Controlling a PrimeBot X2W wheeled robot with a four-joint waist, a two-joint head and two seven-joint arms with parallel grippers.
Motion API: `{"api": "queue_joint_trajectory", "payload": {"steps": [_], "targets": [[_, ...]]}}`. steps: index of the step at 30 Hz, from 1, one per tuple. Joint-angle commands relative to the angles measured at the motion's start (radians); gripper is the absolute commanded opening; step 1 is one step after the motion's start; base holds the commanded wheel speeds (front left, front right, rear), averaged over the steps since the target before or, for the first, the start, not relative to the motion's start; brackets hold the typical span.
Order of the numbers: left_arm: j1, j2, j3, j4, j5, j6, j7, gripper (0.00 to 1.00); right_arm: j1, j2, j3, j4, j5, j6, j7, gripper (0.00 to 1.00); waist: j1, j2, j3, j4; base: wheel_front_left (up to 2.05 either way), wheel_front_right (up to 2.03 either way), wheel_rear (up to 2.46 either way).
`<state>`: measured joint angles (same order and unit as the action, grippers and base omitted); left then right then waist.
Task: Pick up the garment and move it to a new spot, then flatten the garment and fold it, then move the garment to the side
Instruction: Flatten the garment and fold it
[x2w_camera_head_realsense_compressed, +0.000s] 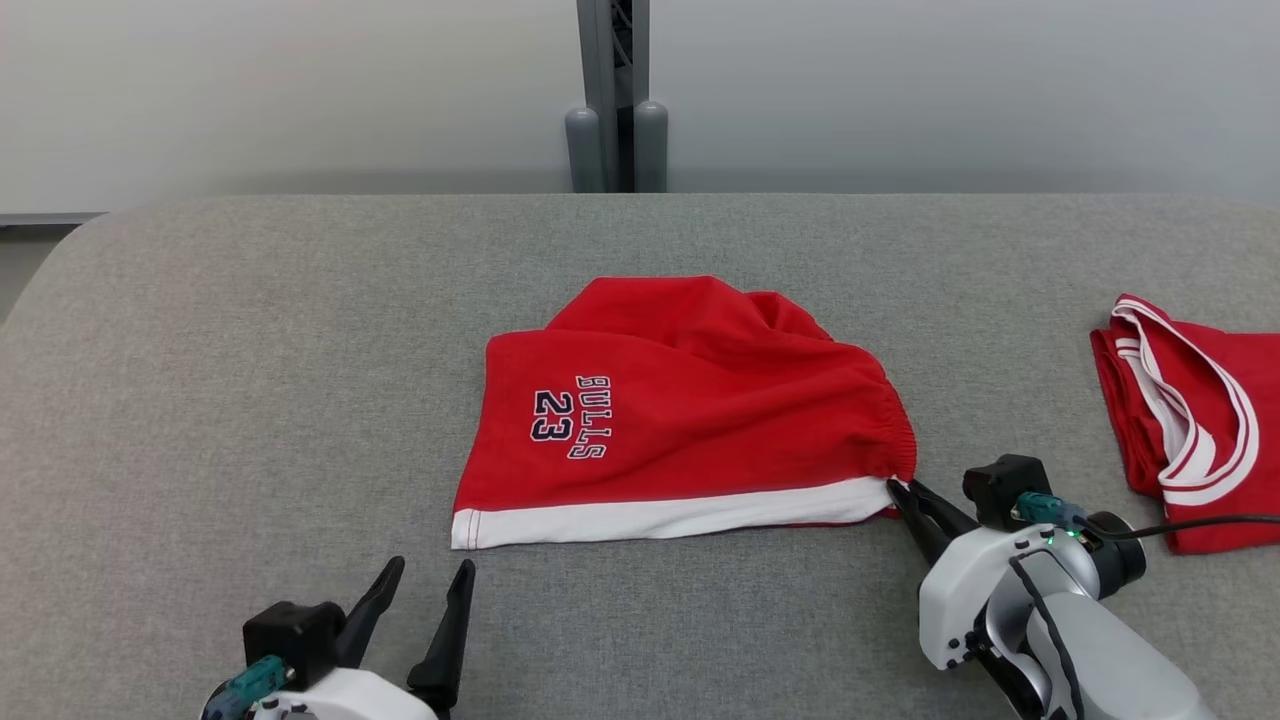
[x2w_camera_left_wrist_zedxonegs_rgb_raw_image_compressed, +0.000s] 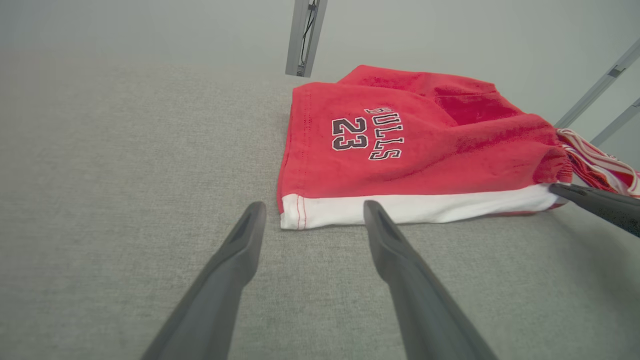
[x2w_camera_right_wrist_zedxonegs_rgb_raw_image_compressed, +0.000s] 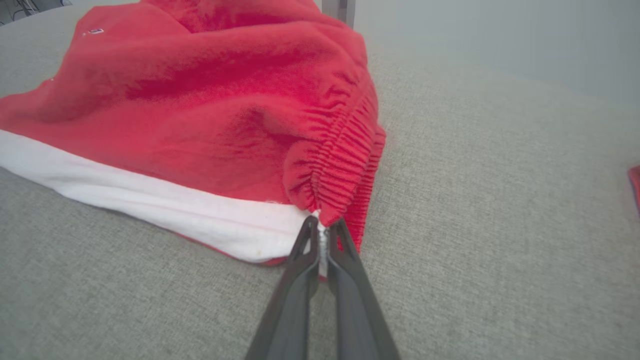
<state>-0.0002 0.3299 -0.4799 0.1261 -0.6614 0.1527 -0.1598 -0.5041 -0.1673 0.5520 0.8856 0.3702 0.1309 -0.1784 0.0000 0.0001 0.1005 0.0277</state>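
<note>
One corner of the red garment (x2w_camera_head_realsense_compressed: 680, 400), rumpled at the middle of the table (x2w_camera_head_realsense_compressed: 250, 350), is pinched in the closed right tool (x2w_camera_head_realsense_compressed: 897, 490); left tool (x2w_camera_head_realsense_compressed: 431, 566) open by the front edge; moving, flattening and folding apparently all remain.

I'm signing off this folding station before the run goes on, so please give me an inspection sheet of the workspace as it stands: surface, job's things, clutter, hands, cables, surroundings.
Surface: grey fabric tabletop, flat.
Job's things: red shorts printed BULLS 23, lying rumpled at mid-table, white band toward the robot.
Clutter: second red garment with white trim, at the table's right edge, apart from the shorts.
Hands: left hand open, short of the shorts and not touching them; right hand shut on the shorts' corner, where the white band meets the elastic waistband.
Cables: black cable running from the right wrist off to the right.
Surroundings: pale wall; grey post behind the table's far edge.
</note>
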Motion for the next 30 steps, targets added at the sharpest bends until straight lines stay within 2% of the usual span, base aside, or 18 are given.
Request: {"api": "queue_joint_trajectory", "payload": {"steps": [1, 6, 14, 21, 28, 30], "targets": [[-0.043, -0.006, -0.007, 0.046, -0.009, -0.025, 0.009, 1.0, -0.008, -0.008, 0.004, 0.002, 0.012, 0.0, -0.009, 0.0, 0.0, -0.0001, 0.001, -0.003, 0.0, 0.0, 0.0], [-0.149, -0.055, -0.025, 0.239, -0.054, -0.105, 0.04, 1.0, -0.015, -0.006, 0.023, 0.009, 0.031, 0.0, -0.017, 0.0, 0.0, -0.0001, 0.005, -0.013, 0.0, 0.0, 0.0], [-0.287, -0.11, -0.049, 0.482, -0.059, -0.179, 0.044, 1.0, -0.032, -0.009, 0.043, 0.018, 0.053, 0.0, -0.028, 0.0, 0.0, -0.0001, 0.018, -0.027, 0.0, 0.0, 0.0], [-0.356, -0.149, -0.072, 0.606, -0.049, -0.216, 0.014, 1.0, -0.043, -0.009, 0.058, 0.025, 0.067, 0.0, -0.037, 0.0, 0.0, -0.0001, 0.026, -0.03, 0.0, 0.0, 0.0], [-0.402, -0.166, -0.101, 0.664, -0.016, -0.227, -0.038, 1.0, -0.052, -0.01, 0.068, 0.038, 0.078, 0.0, -0.043, 0.0, 0.0, -0.0001, 0.032, -0.026, 0.0, 0.0, 0.0], [-0.407, -0.169, -0.106, 0.672, -0.007, -0.225, -0.049, 0.95, -0.054, -0.009, 0.07, 0.042, 0.081, 0.0, -0.046, 0.0, 0.0, -0.0001, 0.033, -0.023, 0.0, 0.0, 0.0]]}}
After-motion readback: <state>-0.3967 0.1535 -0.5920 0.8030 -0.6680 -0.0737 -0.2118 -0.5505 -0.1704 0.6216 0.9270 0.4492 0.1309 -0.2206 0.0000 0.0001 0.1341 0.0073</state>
